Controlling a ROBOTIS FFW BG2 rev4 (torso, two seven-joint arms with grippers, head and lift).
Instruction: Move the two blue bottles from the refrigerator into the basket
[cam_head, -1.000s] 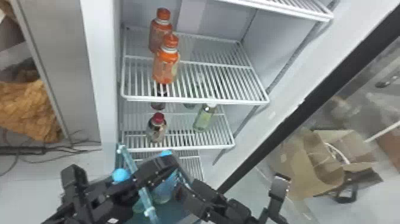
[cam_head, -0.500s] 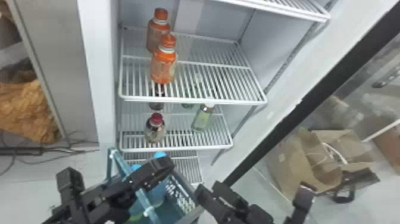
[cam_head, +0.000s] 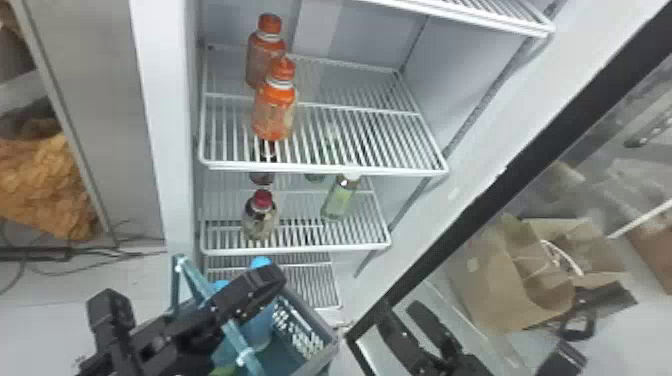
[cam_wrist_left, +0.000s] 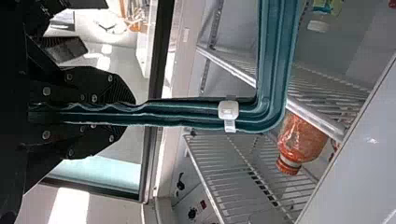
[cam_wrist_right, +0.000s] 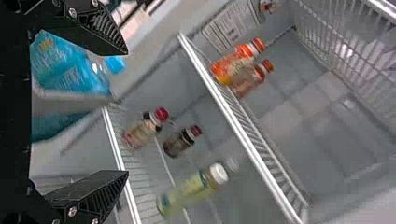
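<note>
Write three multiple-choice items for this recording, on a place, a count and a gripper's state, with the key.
1. Where are the blue bottles?
A. On the floor
B. In the basket
C. Beside the orange bottles

2. How many orange bottles are on the shelf?
A. Two
B. Four
C. Five

3. The left gripper is:
A. Open and empty
B. Shut on a bottle
C. Shut on the basket's handle

Key:
1 B: blue shows inside its walls.
2 A: one stands behind another.
3 C: its fingers clamp the teal bar.

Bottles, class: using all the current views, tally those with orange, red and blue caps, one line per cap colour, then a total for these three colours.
Orange-capped bottles: 2
Red-capped bottles: 2
Blue-capped bottles: 2
Total: 6
</note>
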